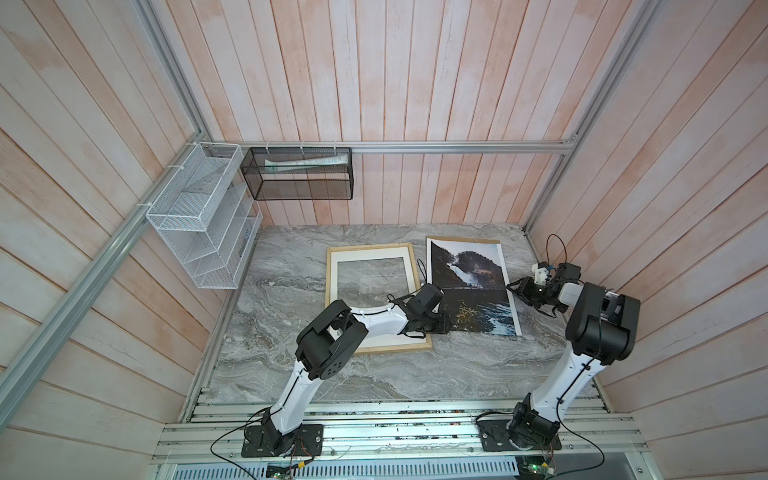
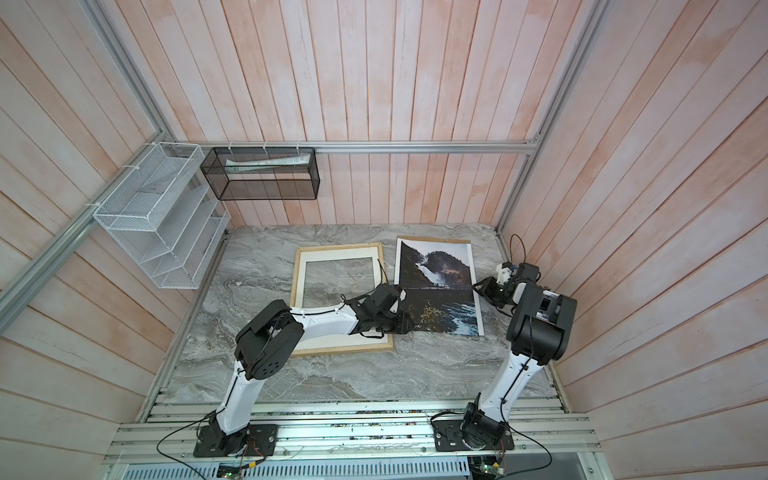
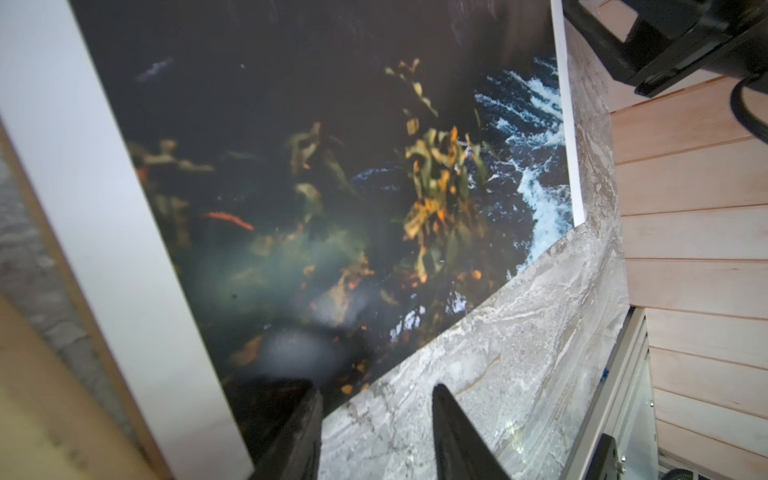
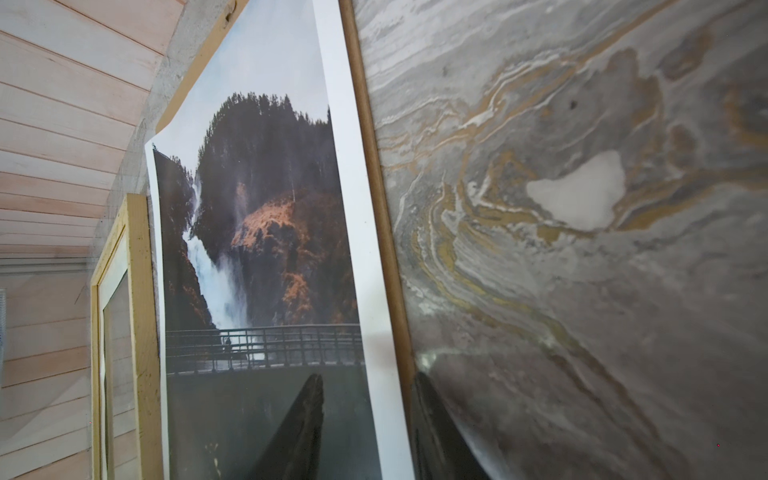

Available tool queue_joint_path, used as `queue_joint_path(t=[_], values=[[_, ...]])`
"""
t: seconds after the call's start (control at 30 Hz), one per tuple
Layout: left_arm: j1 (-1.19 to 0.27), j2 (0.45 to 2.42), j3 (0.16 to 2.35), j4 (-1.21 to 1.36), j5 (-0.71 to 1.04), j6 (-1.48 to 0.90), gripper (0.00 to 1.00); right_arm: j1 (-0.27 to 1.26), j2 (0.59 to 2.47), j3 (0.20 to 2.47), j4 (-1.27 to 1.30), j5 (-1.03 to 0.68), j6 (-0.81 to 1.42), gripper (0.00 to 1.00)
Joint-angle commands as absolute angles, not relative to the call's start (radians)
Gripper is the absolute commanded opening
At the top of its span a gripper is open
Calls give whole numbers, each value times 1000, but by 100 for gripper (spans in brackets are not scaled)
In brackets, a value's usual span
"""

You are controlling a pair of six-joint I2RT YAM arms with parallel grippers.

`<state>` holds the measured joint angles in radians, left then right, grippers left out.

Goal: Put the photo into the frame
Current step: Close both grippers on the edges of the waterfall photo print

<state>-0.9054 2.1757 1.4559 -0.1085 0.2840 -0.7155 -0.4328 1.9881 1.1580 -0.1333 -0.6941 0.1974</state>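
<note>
Pale wood frame (image 1: 370, 245) lies flat on the desk (image 1: 374, 374) just beside your left jaws, which stand released astride the near edge of the photo (image 1: 469, 282). Your right jaws, also apart, straddle the photo's right border.

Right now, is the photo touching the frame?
Apart. In the left wrist view, a strip of marble table lies between the photo and the frame.

So the frame (image 1: 370, 247) lies flat on the worktop (image 1: 374, 382), with the photo (image 1: 469, 282) just to its right, on a backing board (image 1: 465, 238).
</note>
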Motion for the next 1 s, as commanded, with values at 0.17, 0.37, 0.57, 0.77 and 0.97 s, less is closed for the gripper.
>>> queue_joint_path(t=[0.17, 0.37, 0.57, 0.77, 0.97], values=[[-907, 2218, 1491, -126, 308, -700, 45, -432, 1972, 1147, -156, -774, 164, 34], [-907, 2222, 1494, -126, 314, -696, 45, -435, 1950, 1128, -153, -788, 163, 32], [-907, 2224, 1496, -125, 321, -695, 45, -436, 1955, 1129, -158, -780, 156, 30], [-909, 2220, 1502, -127, 336, -680, 45, -439, 1973, 1133, -173, -706, 158, 29], [-911, 2193, 1498, -159, 283, -673, 45, -445, 1985, 1133, -179, -658, 164, 29]])
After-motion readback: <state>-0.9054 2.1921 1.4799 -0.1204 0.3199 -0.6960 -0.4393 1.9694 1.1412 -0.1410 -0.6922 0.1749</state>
